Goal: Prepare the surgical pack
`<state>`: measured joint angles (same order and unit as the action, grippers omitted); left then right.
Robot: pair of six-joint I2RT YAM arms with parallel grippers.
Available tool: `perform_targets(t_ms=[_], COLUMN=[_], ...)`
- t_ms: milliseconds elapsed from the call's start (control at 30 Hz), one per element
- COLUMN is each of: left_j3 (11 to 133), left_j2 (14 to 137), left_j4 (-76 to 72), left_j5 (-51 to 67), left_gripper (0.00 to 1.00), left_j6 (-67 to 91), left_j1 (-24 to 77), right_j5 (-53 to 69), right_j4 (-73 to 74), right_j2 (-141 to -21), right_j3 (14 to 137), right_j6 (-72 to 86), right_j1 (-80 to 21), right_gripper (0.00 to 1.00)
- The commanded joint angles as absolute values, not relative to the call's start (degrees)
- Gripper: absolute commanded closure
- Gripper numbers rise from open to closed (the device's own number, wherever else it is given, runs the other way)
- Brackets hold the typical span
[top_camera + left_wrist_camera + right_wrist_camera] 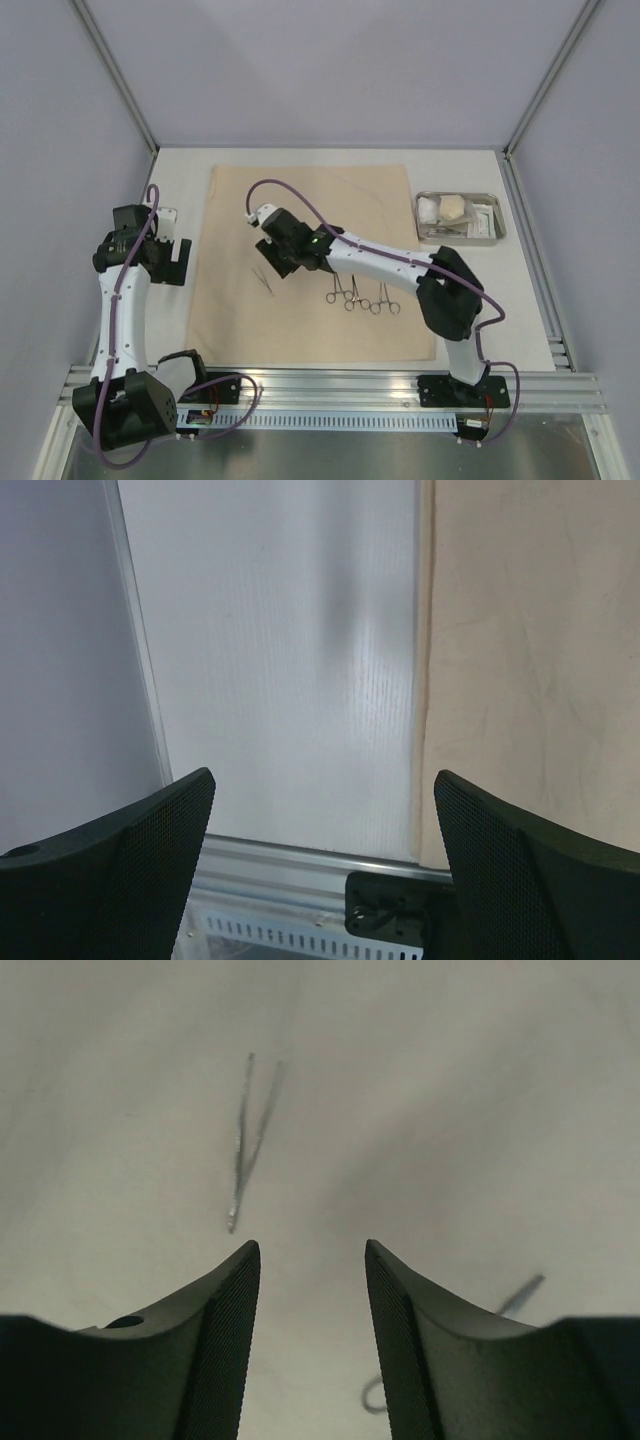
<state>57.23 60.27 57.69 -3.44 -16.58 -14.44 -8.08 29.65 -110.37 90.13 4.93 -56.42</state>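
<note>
— What can't be made out in the right wrist view?
— The tweezers (243,1150) are blurred from end to end. A clamp (522,1293) shows only a stub and a bit of ring, the rest behind a finger of the right gripper (311,1248).
— And the tray (499,218) from above?
— Its white and tan contents are too small to sort. In the left wrist view, the cloth (530,660) runs off the right edge.

The left arm (114,318) and right arm (378,258) share white link shells set between chunky black joint housings, each trailing a looping purple cable (265,182). A small green light (316,239) glows on the right arm's wrist, toward 10 o'clock from its base. The fingers (215,1350) are matte black with finely ribbed inner pads.
</note>
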Motion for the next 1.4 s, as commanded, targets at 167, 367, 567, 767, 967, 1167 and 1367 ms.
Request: perform_targets(t_ms=[167, 367, 567, 767, 967, 1167, 1367], left_j3=[56.07, 56.16, 56.16, 56.42, 57.39, 59.59, 63.8], left_j2=[57.22, 57.31, 56.69, 56.6, 56.69, 56.6, 56.25], left_j4=[52.29, 52.38, 52.38, 52.82, 53.79, 57.47, 63.71], left_j5=[-4.83, -3.52, -1.93, -0.88, 0.17, 3.69, 9.49], left_gripper=[0.0, 0.0, 0.0, 0.0, 0.0, 0.0, 0.0], left_j6=[-15.64, -16.08, -16.08, -16.44, -16.44, -17.93, -20.65], left_j1=[-14.94, -14.94, -14.94, -14.94, -14.94, -14.94, -14.94], right_j5=[-8.17, -10.72, -11.34, -12.3, -11.61, -7.39, 1.39], right_j4=[35.5, 36.38, 36.48, 35.69, 34.89, 31.82, 29.88], right_j2=[-125.76, -131.48, -134.64, -135.0, -132.9, -124.13, -109.81], right_j3=[107.74, 111.0, 111.36, 110.66, 110.04, 107.33, 99.42], right_j6=[10.02, 10.2, 9.76, 9.67, 8.44, -2.08, -22.65], right_j1=[-62.75, -63.02, -62.93, -62.93, -62.58, -61.61, -54.07], right_gripper=[0.49, 0.5, 0.58, 0.85, 1.0, 0.99, 0.99])
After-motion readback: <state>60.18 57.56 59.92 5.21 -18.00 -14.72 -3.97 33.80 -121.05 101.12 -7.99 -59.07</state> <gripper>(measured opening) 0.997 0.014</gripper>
